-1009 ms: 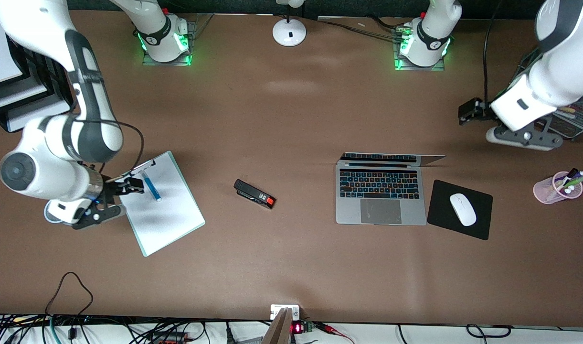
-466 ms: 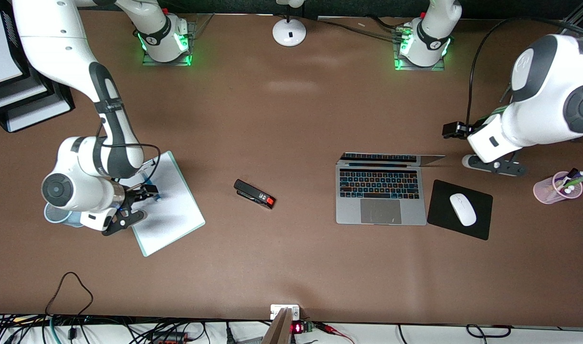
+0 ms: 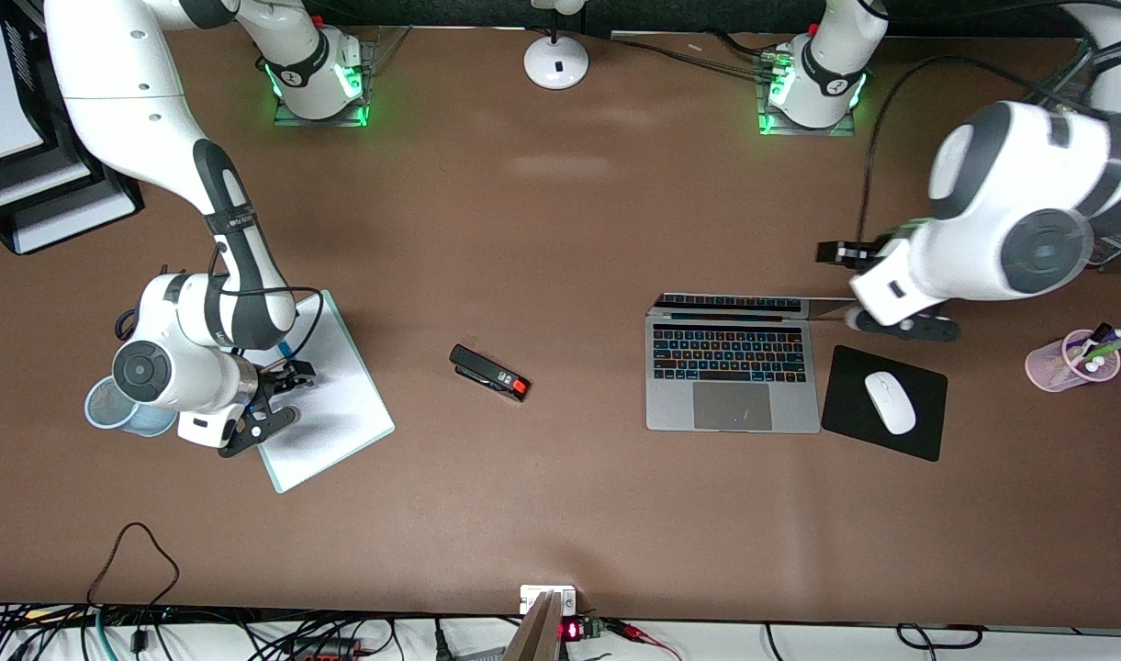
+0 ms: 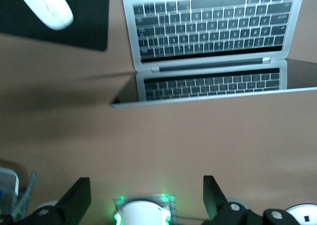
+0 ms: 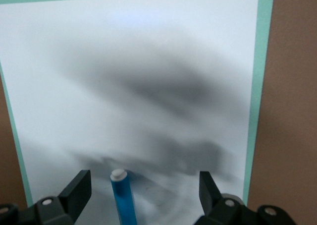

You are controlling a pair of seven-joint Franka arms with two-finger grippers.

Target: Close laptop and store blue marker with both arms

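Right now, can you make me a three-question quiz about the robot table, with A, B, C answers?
1. Where does the short light-blue marker lie?
A. in the pink cup
B. on the white clipboard sheet with the green edge
C. on the black mouse pad

2. What colour is the computer mouse?
A. white
B. red
C. blue

3. How is the silver-grey laptop?
A. shut flat
B. upside down
C. open, keys showing

Answers:
1 B: the right wrist view shows the marker on the sheet, between the open fingers of the right gripper.
2 A: it is white on its black pad.
3 C: its keyboard shows, and the open left gripper hangs over the table by its screen.
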